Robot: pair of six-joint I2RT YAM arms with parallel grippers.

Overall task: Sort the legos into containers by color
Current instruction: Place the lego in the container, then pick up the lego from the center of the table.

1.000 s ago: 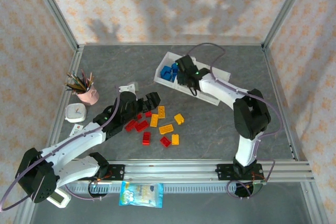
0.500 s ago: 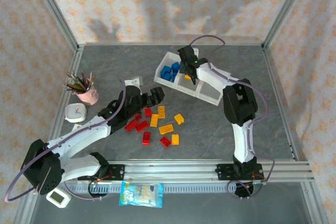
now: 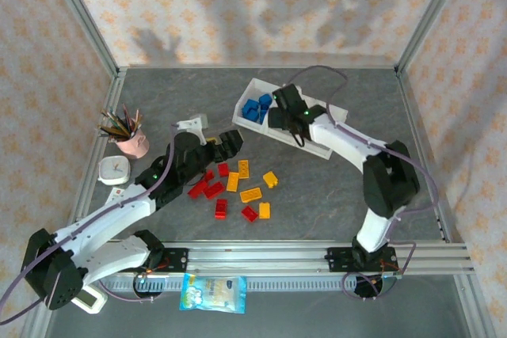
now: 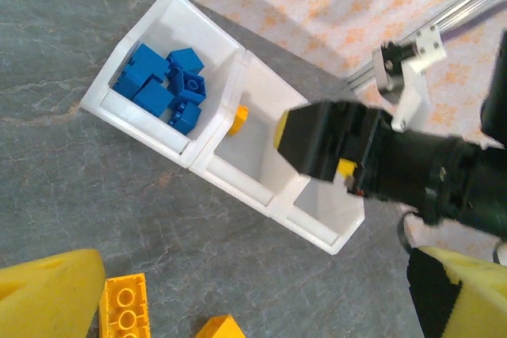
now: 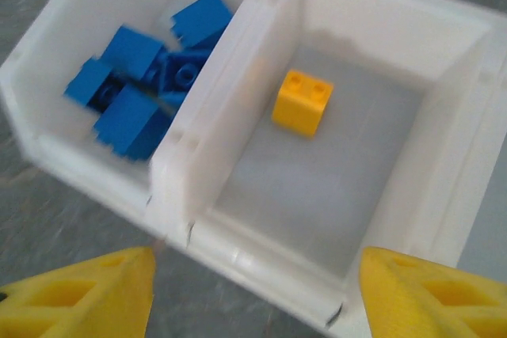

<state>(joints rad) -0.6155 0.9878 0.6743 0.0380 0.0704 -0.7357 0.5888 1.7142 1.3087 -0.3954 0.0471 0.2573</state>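
Legos (image 3: 214, 189) are partly sorted into your tray (image 4: 325, 211). The right gripper (image 5: 255, 257) hangs over the tray's middle compartment, jaws apart and holding nothing. The left gripper (image 3: 226, 144) hovers near the tray's front side, jaws also apart and empty. Farther from the tray, about a dozen red and yellow bricks (image 3: 251, 194) lie loose on the table (image 3: 158, 93); that looks like most of your job. Done so far: blue bricks (image 5: 135, 77) in the tray's left-end compartment and one yellow brick (image 5: 302, 102) in the middle.
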